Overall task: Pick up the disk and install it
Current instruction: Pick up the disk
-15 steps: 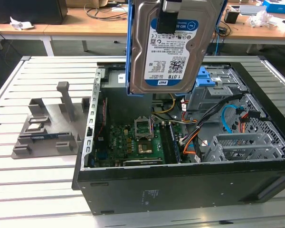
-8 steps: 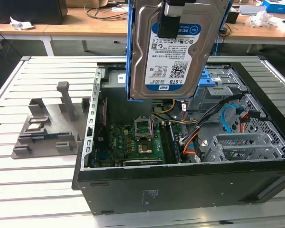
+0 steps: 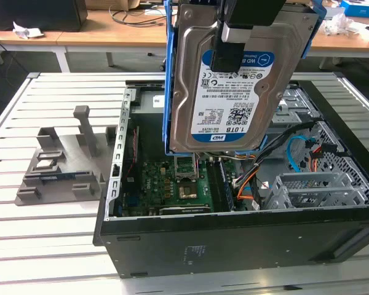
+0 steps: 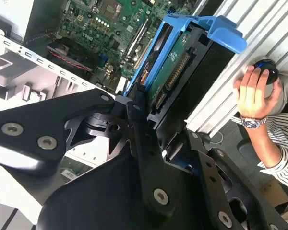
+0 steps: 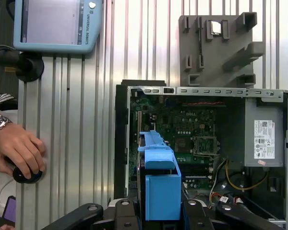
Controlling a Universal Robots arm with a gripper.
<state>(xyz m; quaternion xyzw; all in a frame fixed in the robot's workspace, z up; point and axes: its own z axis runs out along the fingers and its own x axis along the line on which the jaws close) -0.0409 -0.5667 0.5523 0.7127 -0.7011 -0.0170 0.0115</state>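
And here we are: the hand [image 3: 229, 49] is clenched on the disk [image 3: 224, 92]. One black finger presses flat on the labelled face, so the drive hangs on edge straight below the hand, touching nothing else. Gripping the broad faces leaves the blue frame [image 5: 161, 187] around the edges free. I'd judge that is the point of the grasp, since the frame is what has to meet a bay.

Directly beneath the hand sits the open computer case [image 3: 234, 246], laid on its side on the slatted tabletop [image 3: 49, 246]. The motherboard [image 3: 178, 184] faces up, so the only way in is from above. A grey metal drive cage [image 3: 313, 187] lies lower than the hand and off to one side. Whether the disk is lined up with it, I can't quite tell from these angles.

Outside the case, well apart from the hand, a grey fixture [image 3: 55, 166] stands on the tabletop. A person's wrist [image 4: 252, 122], wearing a watch, rests out near the tabletop's edge, clear of the load. The disk is lifted and not yet seated.
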